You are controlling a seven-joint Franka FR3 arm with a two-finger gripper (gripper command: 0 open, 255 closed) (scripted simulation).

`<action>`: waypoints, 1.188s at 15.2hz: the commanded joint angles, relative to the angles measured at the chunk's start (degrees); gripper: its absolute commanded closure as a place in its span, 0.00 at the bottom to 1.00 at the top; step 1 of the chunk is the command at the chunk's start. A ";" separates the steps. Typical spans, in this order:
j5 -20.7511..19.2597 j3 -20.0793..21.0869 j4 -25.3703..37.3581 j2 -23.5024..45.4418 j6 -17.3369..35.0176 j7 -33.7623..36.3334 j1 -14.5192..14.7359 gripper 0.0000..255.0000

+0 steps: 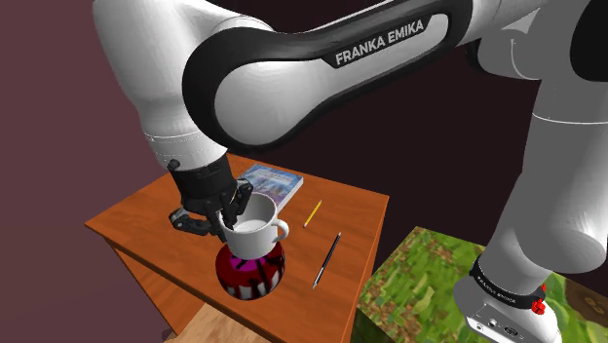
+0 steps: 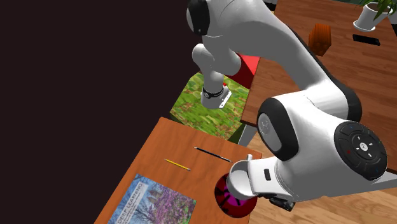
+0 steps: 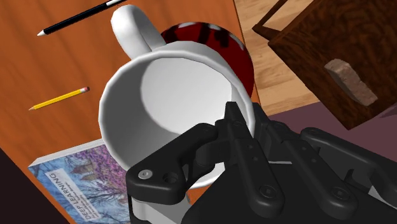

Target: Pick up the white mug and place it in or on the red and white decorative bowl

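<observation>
A: Well, gripper [image 3: 245,118] first. State?

B: Clamped on the white mug [image 1: 258,232], pinching the rim wall on the side away from the handle. One finger looks to be inside and one outside. The tips are black on black in the wrist view, so that is hard to read.

A: Mug position?

B: Upright, directly over the red bowl [image 1: 251,278] with white and dark streaks. The mug's base is at the bowl's mouth. Touching or just clear, cannot tell, because the mug covers the opening.

A: What else is masked?

B: In the second exterior view the arm [image 2: 318,146] covers most of the mug and part of the bowl. The book's cover title is readable.

A: Edges, room?

B: In the shoulder view the bowl stands near the wooden table's [image 1: 146,209] front edge. The black pen [image 1: 327,259] lies just beside the bowl, and the yellow pencil [image 1: 313,213] is farther back. The book [image 1: 271,181] is behind the mug, near the far edge. There is bare wood on the gripper's side of the bowl. The green-patterned stand [image 1: 419,283] sits off the table's side, past the pen.
</observation>
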 commanded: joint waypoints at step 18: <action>-1.49 -0.52 -6.07 1.46 7.02 1.45 0.04 0.00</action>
